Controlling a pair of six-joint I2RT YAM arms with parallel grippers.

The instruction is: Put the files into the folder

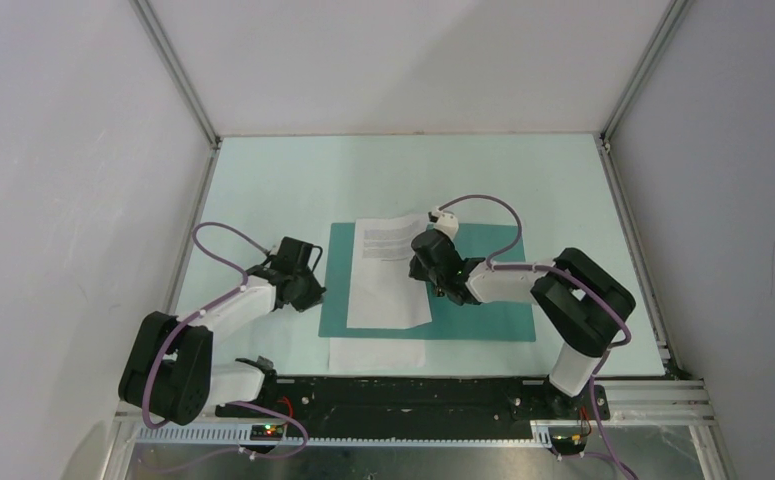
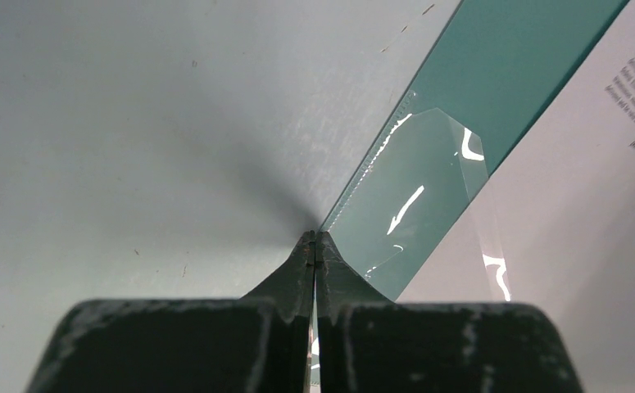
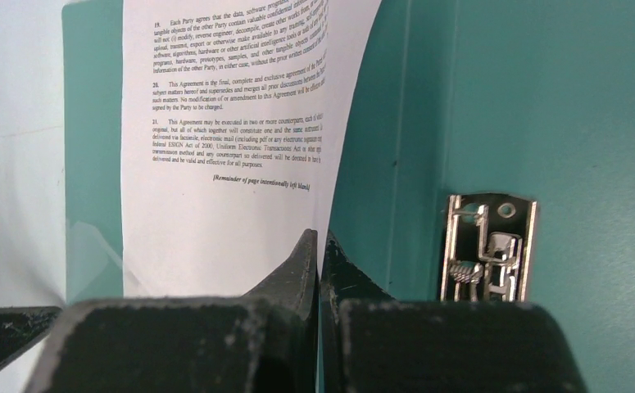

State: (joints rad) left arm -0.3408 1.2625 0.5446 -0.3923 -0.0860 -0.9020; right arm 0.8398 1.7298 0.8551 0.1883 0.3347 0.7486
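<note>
Open folder (image 1: 493,325) flat mid-counter (image 1: 263,180), long axis left-right; I count two sheets.
First sheet (image 1: 388,290) lies on its left half, lengthwise near-to-far, print at the far end, right jaws pinching its right edge. Second sheet (image 1: 376,355) shows at the folder's near edge. Left jaws closed at the folder's left edge.

**Contract print on the loose sheet**

The thin white paper sheet printed in small black type (image 3: 232,123) carries numbered clauses 19, 20 and 21. Clause 20 opens "This Agreement is the final, complete and exclusive agreement". Clause 21 opens "This Agreement may be executed in two or more counterparts" and cites the "ESIGN Act of 2000". Below, in italics: "[Remainder of page intentionally left blank]". From overhead the lines blur.
</note>
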